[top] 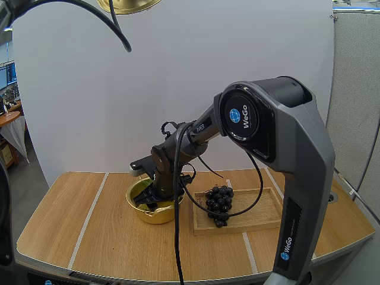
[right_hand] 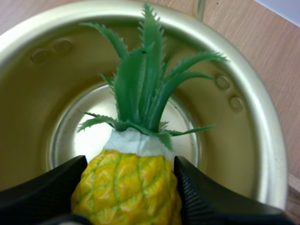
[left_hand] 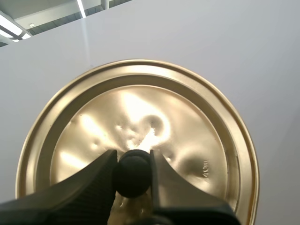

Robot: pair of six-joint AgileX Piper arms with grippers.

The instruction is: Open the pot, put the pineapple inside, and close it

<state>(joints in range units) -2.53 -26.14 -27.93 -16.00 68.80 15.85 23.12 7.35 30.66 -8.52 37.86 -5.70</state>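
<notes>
A: High view first. What's going on?
B: Right gripper (top: 155,198) is reaching down into the pot (top: 151,215). Pot's sitting left of the table's (top: 89,237) middle, just beside the tray's (top: 261,221) left edge. Grapes (top: 219,205) are lying on the tray near that edge. Lid (top: 127,5) is hanging high up, well apart from the pot.

A: Left wrist?
B: Left gripper (left_hand: 133,161) is pinching the lid's black knob (left_hand: 132,177), w/ fingers (left_hand: 89,183) pressing it from both sides. Knob's round, so IMO the lid could be swivelling or slipping during a quick descent.

A: Right wrist?
B: Its fingers (right_hand: 201,192) are clamping the pineapple (right_hand: 126,183) by the body, leaves pointing on into the pot. Fruit's hanging over the pot's inside. Its underside is hidden, so can't tell if it's touching anything.

A: Risks?
B: Letting go too high means it's prob. bouncing or tipping. If it's ending up leaning on the wall w/ part above the rim, the lid isn't seating. If the arm's pulling out sideways, it's nudging the pot into the tray.
</notes>
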